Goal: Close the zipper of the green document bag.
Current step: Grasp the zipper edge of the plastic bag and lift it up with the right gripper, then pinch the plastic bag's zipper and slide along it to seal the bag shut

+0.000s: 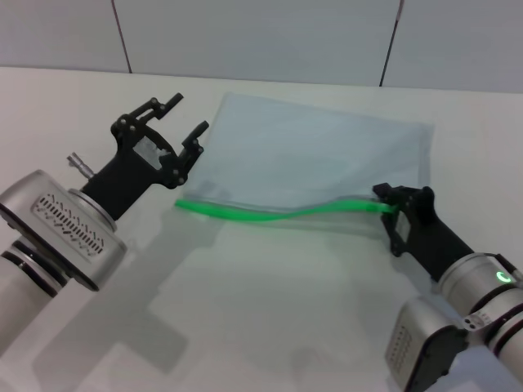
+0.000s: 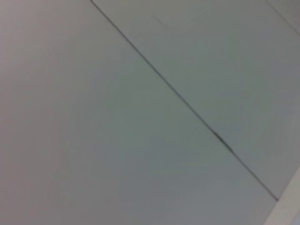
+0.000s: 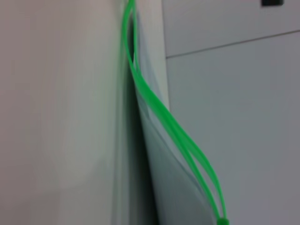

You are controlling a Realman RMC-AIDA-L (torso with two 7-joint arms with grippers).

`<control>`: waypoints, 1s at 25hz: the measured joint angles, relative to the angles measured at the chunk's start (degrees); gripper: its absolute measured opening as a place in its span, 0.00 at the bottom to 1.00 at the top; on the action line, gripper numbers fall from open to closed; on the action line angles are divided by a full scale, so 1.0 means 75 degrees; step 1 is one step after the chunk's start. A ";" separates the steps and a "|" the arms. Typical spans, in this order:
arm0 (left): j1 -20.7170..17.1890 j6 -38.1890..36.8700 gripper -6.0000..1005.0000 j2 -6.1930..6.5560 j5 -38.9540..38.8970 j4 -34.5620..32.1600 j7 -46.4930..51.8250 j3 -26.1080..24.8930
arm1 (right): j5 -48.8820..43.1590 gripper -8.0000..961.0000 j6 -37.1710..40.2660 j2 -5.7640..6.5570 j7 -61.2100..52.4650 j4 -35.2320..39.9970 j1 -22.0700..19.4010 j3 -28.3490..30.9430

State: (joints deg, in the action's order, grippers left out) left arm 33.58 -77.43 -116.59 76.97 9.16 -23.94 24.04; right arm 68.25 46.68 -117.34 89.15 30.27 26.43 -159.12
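The green document bag (image 1: 319, 155) lies flat on the white table (image 1: 270, 318), pale and translucent. Its zipper (image 1: 270, 214) runs along the near long edge as a wavy bright green strip, rising toward its right end. There my right gripper (image 1: 393, 209) is shut on the zipper's end. The right wrist view shows the zipper (image 3: 159, 112) with its two strips parted over the bag (image 3: 173, 187), and the small slider (image 3: 223, 220) at the close end. My left gripper (image 1: 186, 116) is open, holding nothing, just beside the bag's left corner.
Grey wall panels (image 1: 245, 33) rise behind the table's far edge. The left wrist view holds only a panel surface with a dark seam (image 2: 187, 105). Bare tabletop stretches in front of the bag between my two arms.
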 joint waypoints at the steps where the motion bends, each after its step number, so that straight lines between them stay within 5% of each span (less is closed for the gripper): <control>1: 0.0000 0.0000 0.46 -0.0001 0.0048 0.0006 -0.0005 0.0006 | 0.0006 0.06 -0.0004 0.0000 -0.0003 0.0096 -0.0004 -0.0001; 11: 0.0175 0.0046 0.46 -0.0027 0.1649 0.0061 0.0003 0.0111 | 0.0016 0.06 -0.0318 0.0001 -0.0042 0.0701 0.0214 0.0042; 25: 0.0411 0.0317 0.46 -0.0029 0.1834 0.0031 -0.0019 0.1269 | 0.0015 0.06 -0.0318 0.0008 -0.0081 0.1226 0.0390 -0.0363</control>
State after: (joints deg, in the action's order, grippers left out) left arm 36.66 -75.05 -116.81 90.72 9.40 -24.08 33.56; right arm 68.37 44.29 -117.27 88.54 39.46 29.36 -161.84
